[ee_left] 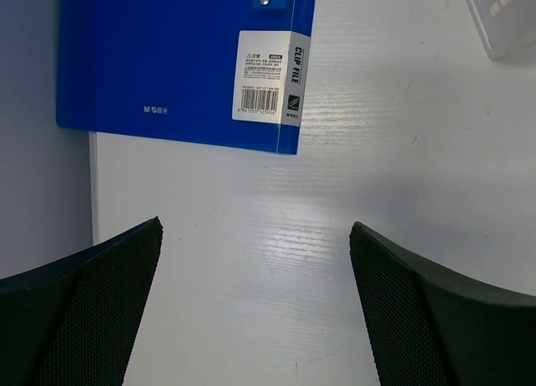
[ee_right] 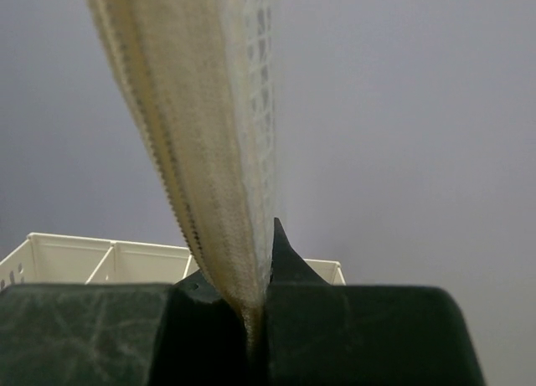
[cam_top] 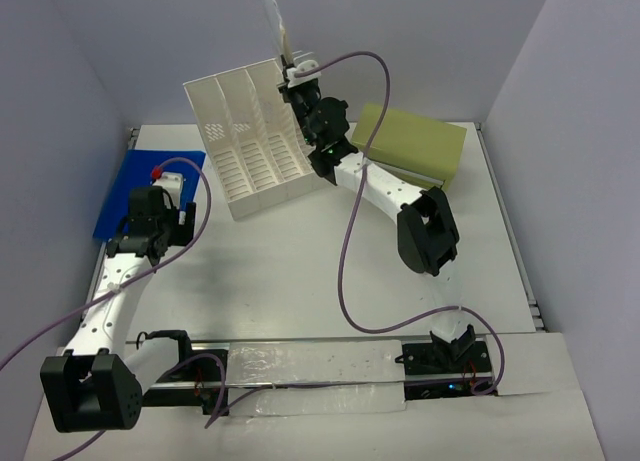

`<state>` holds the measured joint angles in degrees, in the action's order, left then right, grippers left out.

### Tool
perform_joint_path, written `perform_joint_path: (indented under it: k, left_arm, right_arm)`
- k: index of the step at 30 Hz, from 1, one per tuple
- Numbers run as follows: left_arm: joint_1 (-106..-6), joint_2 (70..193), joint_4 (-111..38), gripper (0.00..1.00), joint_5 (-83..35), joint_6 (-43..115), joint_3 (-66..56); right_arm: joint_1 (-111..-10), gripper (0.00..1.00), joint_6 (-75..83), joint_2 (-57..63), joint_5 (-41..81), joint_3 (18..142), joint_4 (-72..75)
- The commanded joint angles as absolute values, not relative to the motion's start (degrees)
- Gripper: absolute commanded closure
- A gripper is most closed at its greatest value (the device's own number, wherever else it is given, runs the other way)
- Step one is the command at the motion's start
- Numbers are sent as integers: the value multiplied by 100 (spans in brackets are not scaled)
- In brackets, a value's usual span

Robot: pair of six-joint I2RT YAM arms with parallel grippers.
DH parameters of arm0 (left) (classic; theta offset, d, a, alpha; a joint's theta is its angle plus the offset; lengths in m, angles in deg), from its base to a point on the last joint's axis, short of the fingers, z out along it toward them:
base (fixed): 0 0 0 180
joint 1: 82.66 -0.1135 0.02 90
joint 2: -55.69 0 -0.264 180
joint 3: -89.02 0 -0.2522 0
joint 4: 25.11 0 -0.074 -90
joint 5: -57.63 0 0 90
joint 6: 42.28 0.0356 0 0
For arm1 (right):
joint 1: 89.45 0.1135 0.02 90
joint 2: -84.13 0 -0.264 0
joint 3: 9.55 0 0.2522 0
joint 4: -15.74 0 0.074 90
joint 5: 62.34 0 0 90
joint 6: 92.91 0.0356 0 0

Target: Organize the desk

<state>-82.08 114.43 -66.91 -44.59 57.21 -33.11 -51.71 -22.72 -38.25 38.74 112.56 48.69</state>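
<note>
The desk (cam_top: 300,281) is a wide white tabletop. My right gripper (cam_top: 298,73) is raised over the back of it, shut on the lower end of a pale mesh zip pouch (cam_top: 274,16) that stands upward from the jaws. In the right wrist view the pouch (ee_right: 201,135) runs up from between the closed fingers (ee_right: 335,336), with the top of the white file rack (ee_right: 84,260) just behind them. My left gripper (ee_left: 255,311) hangs open over bare desk, a little short of a blue clip file (ee_left: 167,59) lying flat; nothing is between its fingers.
The white slotted file rack (cam_top: 250,141) stands tilted at the back centre, directly left of my right gripper. An olive-green box (cam_top: 415,146) sits at the back right. The blue clip file (cam_top: 120,206) lies at the left edge. Grey walls enclose three sides.
</note>
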Motion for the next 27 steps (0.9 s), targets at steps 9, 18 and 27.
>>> perform_joint_path:
  k: [9, 18, 27]
  left_arm:
    - [-8406, 11439, -6374, 1, -4493, 5766, -3398]
    - [-8415, 11422, -6423, 1, -4452, 5783, -3411]
    - [-8433, 11457, -6421, 1, -4429, 5803, -3492]
  right_arm:
    - [-5105, 100, -2568, -3176, 3780, 11102, 5823]
    - [-5062, 100, -2192, -2873, 3730, 10767, 5955]
    - [-5069, 100, -1796, -3014, 3711, 10596, 5986]
